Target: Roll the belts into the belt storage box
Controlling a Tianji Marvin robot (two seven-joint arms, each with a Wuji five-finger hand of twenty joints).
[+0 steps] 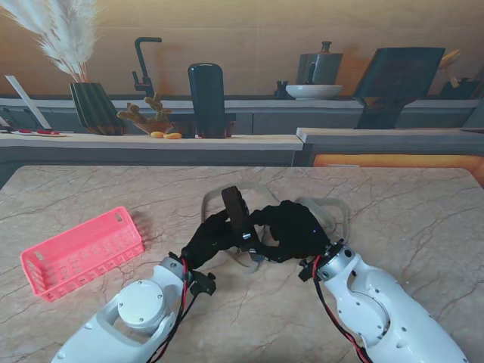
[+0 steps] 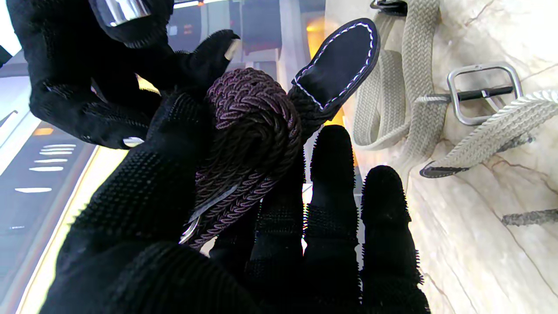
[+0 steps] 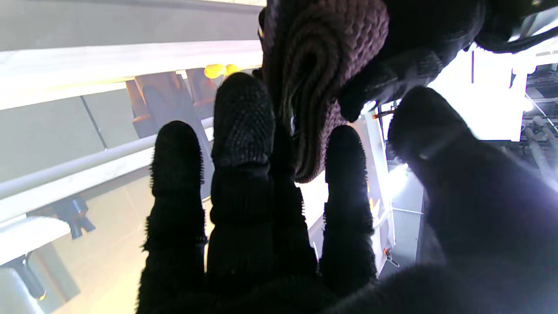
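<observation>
A dark braided belt [image 2: 248, 131] is wound into a coil between my two black-gloved hands, its leather tip [image 1: 234, 207] sticking up. My left hand [image 1: 206, 239] is shut on the coil, thumb and fingers pressing its sides. From the other side my right hand [image 1: 295, 231] closes its fingers on the same coil [image 3: 322, 65]. A beige woven belt [image 2: 405, 78] with a metal buckle [image 2: 481, 91] lies loose on the table under and beyond the hands. The pink storage basket [image 1: 82, 252] stands empty to the left.
The marble table [image 1: 408, 219] ends at a far edge against a counter holding a dark vase with pampas grass [image 1: 94, 106], a black faucet [image 1: 144, 64] and a bowl [image 1: 313, 91].
</observation>
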